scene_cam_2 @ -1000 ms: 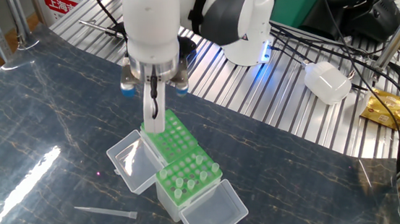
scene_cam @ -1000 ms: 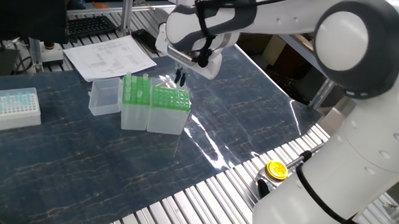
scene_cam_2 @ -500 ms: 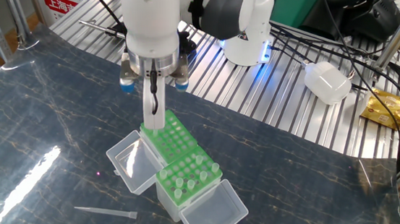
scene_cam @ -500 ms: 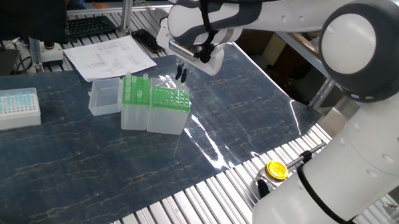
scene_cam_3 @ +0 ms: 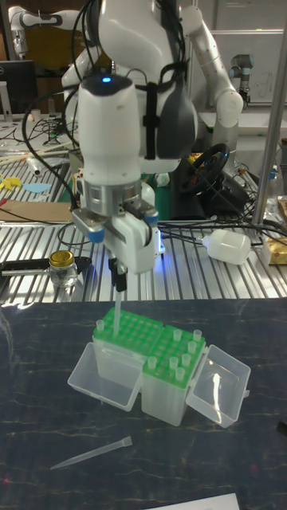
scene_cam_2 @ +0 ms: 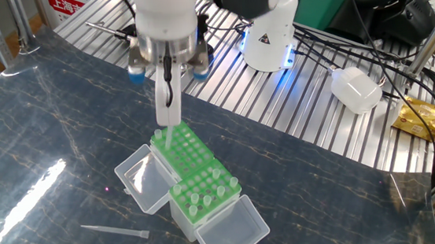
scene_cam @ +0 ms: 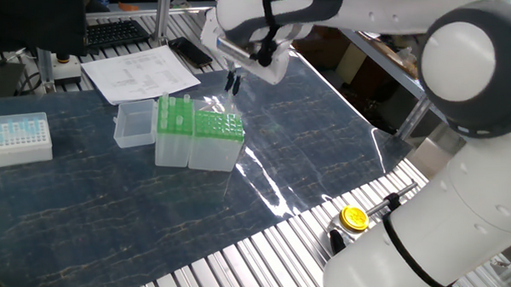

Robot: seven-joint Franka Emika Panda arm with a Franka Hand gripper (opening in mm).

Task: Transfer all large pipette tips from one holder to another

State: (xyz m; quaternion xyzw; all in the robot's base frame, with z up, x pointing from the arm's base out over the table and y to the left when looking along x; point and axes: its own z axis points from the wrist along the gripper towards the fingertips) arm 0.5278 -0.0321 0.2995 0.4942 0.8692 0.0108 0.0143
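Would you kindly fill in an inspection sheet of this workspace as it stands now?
Surface: dark marbled mat on a slatted metal table.
Job's things: wide green-grid box and narrower green-topped box stand side by side; several tips stand in the narrower one.
Clutter: one loose tip lies on the mat; white box, papers, yellow-lidded jar.
Grippers: gripper above the wide box, jaws shut on a pipette tip.
Cables: black cables behind the table.
Surroundings: nothing seen to flag.
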